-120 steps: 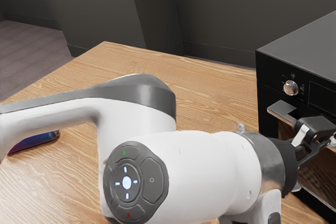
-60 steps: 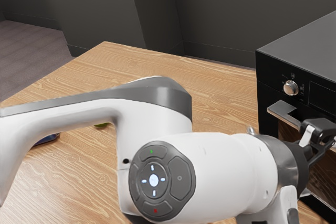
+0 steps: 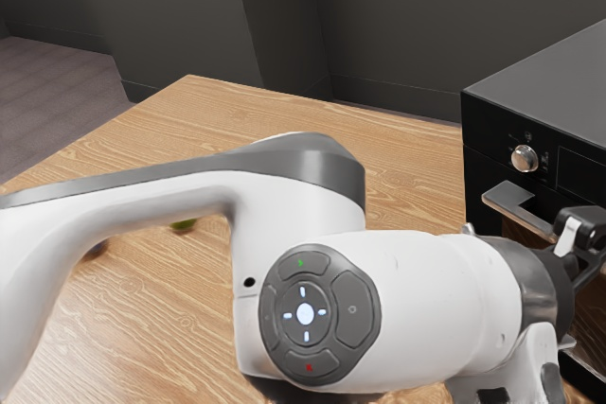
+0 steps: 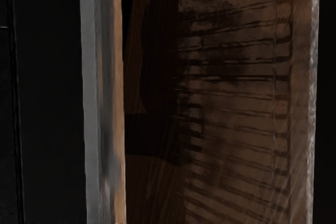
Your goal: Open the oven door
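Observation:
At the exterior view's right edge, my black gripper (image 3: pixel 587 232) is beside the far-right visible part of the oven door's handle (image 3: pixel 511 198), partly cut off by the picture's edge. Whether it touches the handle I cannot tell. The black oven (image 3: pixel 481 163) has its silver handle standing out from the front, below the knob. Seen from my wrist, the handle (image 4: pixel 92 98) is a long grey bar close to the hand, running alongside the door's dark brown window (image 4: pixel 236 95), with rack bars showing through the glass.
A round silver knob (image 3: pixel 524 159) is on the oven's control panel. The wooden table (image 3: pixel 398 158) extends beside the oven. A small green object (image 3: pixel 183 226) and a dark object (image 3: pixel 96 250) lie behind the arm, both partly hidden.
My arm and gripper have shifted toward the exterior view's right, along the oven front. The handle stands where it was. The green object has come into sight, while the dark object is more covered.

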